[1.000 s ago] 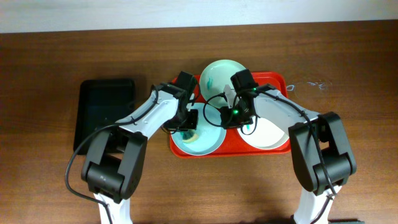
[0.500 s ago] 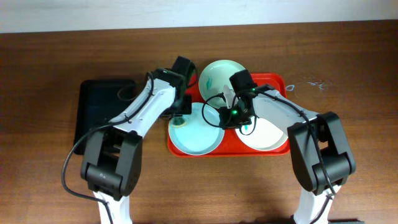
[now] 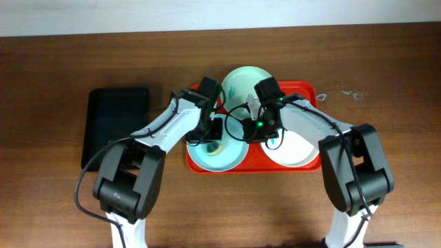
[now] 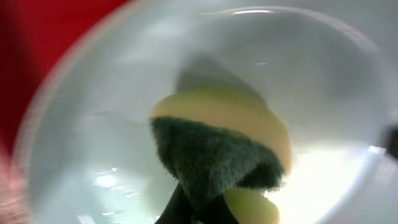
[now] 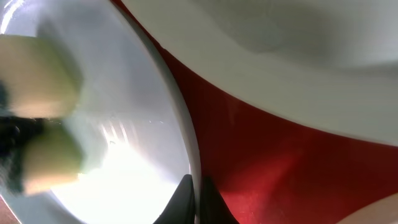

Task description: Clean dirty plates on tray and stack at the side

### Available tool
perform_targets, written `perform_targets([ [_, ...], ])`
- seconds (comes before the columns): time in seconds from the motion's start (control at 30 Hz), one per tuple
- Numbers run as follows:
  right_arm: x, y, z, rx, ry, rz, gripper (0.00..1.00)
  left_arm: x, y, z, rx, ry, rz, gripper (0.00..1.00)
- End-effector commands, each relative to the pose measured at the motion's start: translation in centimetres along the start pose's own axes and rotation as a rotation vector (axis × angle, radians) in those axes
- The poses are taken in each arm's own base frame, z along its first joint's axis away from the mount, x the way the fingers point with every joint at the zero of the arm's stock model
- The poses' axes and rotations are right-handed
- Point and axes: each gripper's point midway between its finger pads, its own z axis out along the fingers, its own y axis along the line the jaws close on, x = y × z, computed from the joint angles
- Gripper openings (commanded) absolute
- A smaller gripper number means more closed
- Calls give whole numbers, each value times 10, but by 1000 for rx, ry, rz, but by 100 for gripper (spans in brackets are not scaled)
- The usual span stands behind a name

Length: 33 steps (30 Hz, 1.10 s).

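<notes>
While plates (image 3: 244, 79) fill the tray (image 3: 307, 88), a black tray (image 3: 116, 124) lies apart.

- The table (image 3: 55, 200) is dark brown wood with grain running left to right; it fills the overhead view up to a pale strip along the far edge.
- 1 red tray (image 3: 308, 87) lies flat near the table's middle, long side left to right.
- 1 smaller black tray (image 3: 114, 127) lies to its left, apart from it.
- A small pale scrap (image 3: 350, 93) lies just right of the red tray's far right corner.
</notes>
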Motion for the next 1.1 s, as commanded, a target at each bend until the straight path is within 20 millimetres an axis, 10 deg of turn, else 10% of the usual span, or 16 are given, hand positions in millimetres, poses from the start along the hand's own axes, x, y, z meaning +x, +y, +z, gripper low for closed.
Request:
perform_targets([
  [0.0,16,-18,16,62,61,20,4,-5,59,-5,-325,-50,10,0],
  [0.2,8,-14,8,59,39,11,4,-18,75,-40,-454,-114,-35,0],
  [0.6,-38,14,-74,184,-48,-67,4,-42,66,-141,-181,-294,-162,0],
  [1.07,-60,91,-226,1078,-343,-404,4,-8,196,-164,-187,-179,-518,0],
])
